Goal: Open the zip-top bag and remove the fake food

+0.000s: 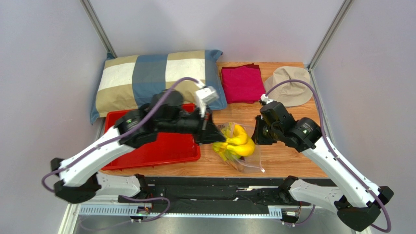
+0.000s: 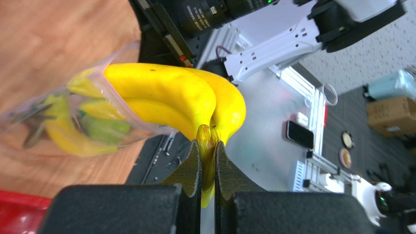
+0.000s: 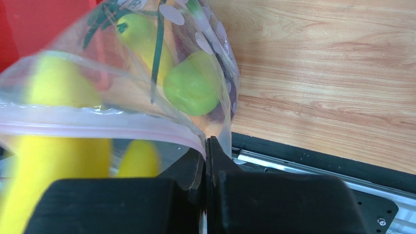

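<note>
Just right of the red tray [image 1: 161, 148], the left gripper [image 2: 208, 148] is squeezing its fingers almost together on the stem of the yellow bananas [image 2: 166, 95], which are sticking halfway out of the zip-top bag [image 3: 97, 78]. The clear, pale-dotted bag is showing a round green fruit [image 3: 190, 90] inside. Farther right of the tray, the right gripper [image 3: 205, 148] is pinching the bag's pink-stripped mouth edge tight.

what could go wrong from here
The left pincer grips the yellow plastic banana bunch only by its thin stem tip; it may slip free.
The right pincer pinches just the edge of the clear zip-top plastic bag; the film could slide out, spilling the round green toy fruit.
</note>
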`<state>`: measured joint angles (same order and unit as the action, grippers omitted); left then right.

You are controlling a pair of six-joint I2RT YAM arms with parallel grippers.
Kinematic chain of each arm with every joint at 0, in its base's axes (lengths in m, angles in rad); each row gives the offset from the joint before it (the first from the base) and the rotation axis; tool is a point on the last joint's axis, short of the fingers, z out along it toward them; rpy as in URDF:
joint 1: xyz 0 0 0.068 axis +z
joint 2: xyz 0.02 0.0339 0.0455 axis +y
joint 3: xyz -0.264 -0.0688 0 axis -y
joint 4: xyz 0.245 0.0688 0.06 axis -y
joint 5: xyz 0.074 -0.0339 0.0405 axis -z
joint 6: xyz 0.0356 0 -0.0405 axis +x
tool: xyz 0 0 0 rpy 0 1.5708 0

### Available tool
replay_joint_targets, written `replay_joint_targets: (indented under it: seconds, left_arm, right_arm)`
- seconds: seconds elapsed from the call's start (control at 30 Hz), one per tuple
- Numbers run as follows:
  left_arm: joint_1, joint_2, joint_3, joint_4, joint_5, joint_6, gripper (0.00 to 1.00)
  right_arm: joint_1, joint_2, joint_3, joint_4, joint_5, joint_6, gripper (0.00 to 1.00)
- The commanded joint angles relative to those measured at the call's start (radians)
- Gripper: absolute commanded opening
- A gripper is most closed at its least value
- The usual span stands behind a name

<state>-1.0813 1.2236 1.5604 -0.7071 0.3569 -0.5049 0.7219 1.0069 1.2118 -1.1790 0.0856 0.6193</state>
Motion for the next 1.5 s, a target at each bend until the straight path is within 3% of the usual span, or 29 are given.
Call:
replay_joint_targets:
  seconds: [0.0, 0.23, 0.4, 0.5, 0.53, 0.63, 0.77, 0.9, 1.1, 1.13, 1.17, 1.27, 1.4, 1.47]
  left_arm:
    - [0.03, -0.238, -0.036, 0.094, -0.154, 0.072, 0.0]
    - [0.032, -0.469, -0.146, 0.092, -0.459, 0.091, 0.0]
    - [0.032, -0.501, -0.166, 0.055, -0.47, 0.075, 0.0]
    - [0.032, -0.516, -0.169, -0.058, -0.623, 0.03, 0.0]
    - [0.032, -0.512, -0.169, -0.174, -0.782, 0.002, 0.0]
    - [0.032, -0.492, -0.21, -0.332, -1.005, -0.079, 0.0]
    - [0.056, -0.428, -0.286, -0.414, -1.088, -0.164, 0.0]
    - [0.135, -0.317, -0.348, -0.443, -1.078, -0.26, 0.0]
    - [0.261, -0.187, -0.434, -0.31, -0.985, -0.265, 0.0]
    - [0.271, -0.17, -0.433, -0.275, -0.934, -0.261, 0.03]
    - [0.277, -0.162, -0.427, -0.264, -0.911, -0.254, 0.23]
    - [0.277, -0.157, -0.392, -0.253, -0.831, -0.238, 0.58]
    - [0.276, -0.161, -0.291, -0.273, -0.687, -0.198, 0.59]
    - [0.277, -0.176, -0.277, -0.205, -0.502, -0.163, 0.53]
  right_arm:
    - [-0.007, -0.016, 0.017, -0.008, 0.011, -0.018, 0.0]
    - [-0.007, -0.019, 0.022, -0.011, 0.003, -0.016, 0.0]
    - [-0.007, -0.007, 0.029, -0.008, -0.01, -0.016, 0.0]
    - [-0.007, -0.002, 0.048, -0.017, -0.014, -0.015, 0.0]
    - [-0.006, -0.002, 0.063, -0.019, -0.014, -0.013, 0.0]
    - [-0.007, -0.002, 0.098, -0.028, -0.02, -0.01, 0.0]
    - [-0.007, 0.004, 0.129, -0.034, -0.026, -0.013, 0.0]
    - [-0.007, 0.002, 0.132, -0.037, -0.033, -0.01, 0.0]
    - [-0.006, -0.004, 0.123, -0.033, -0.049, 0.0, 0.0]
    - [-0.007, -0.002, 0.124, -0.034, -0.052, 0.0, 0.0]
    - [-0.007, -0.001, 0.126, -0.031, -0.056, 0.003, 0.0]
    - [-0.006, 0.006, 0.135, -0.024, -0.07, 0.008, 0.0]
    - [-0.006, 0.016, 0.15, -0.013, -0.124, 0.022, 0.0]
    - [-0.006, 0.027, 0.164, -0.005, -0.136, 0.034, 0.0]
